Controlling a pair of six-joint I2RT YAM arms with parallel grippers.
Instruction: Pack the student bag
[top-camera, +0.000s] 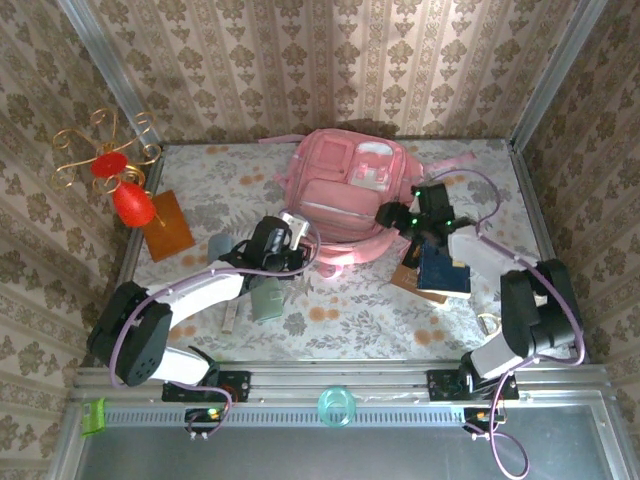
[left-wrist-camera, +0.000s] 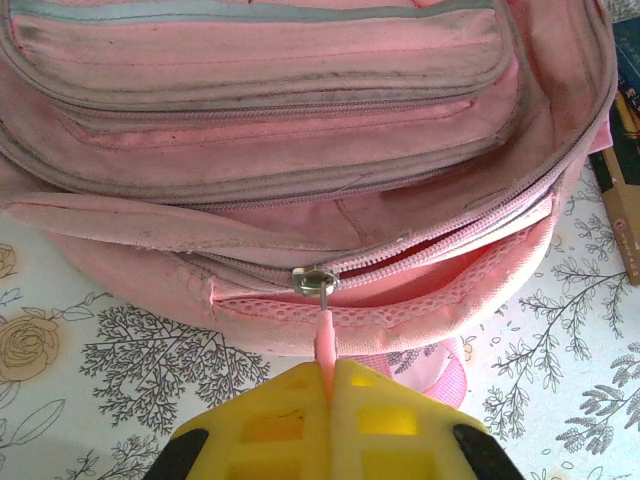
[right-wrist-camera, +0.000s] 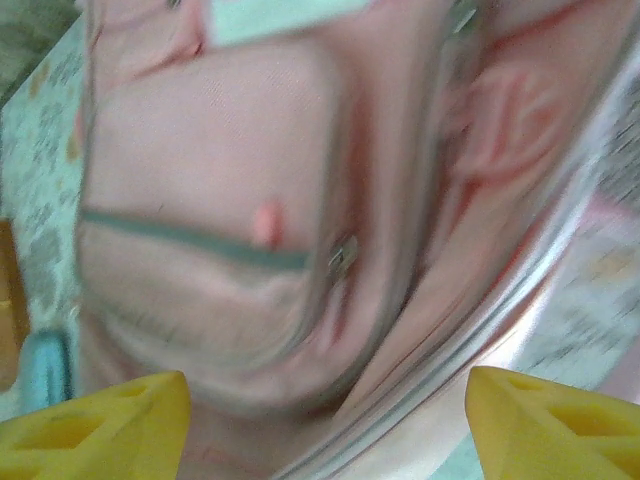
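At the worktop's (top-camera: 360, 305) far edge: student bag (top-camera: 350, 190), large soft pink fabric backpack. Left tool (left-wrist-camera: 328, 378) pinches its pink zip pull (left-wrist-camera: 325, 335); right tool (right-wrist-camera: 325, 405) wide, empty. Best pulled steadily along the track.

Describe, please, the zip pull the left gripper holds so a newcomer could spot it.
Find the pink student bag at the table's back. On its near edge a silver slider sits on a part-open zip. Only its pink pull tab is pinched by the left gripper.

Walls (top-camera: 300, 60): beige striped damask wallpaper on three sides. Table (top-camera: 380, 310): pale floral-print cloth. Metal posts (top-camera: 90, 40) at far corners; aluminium rail (top-camera: 340, 380) along near edge.
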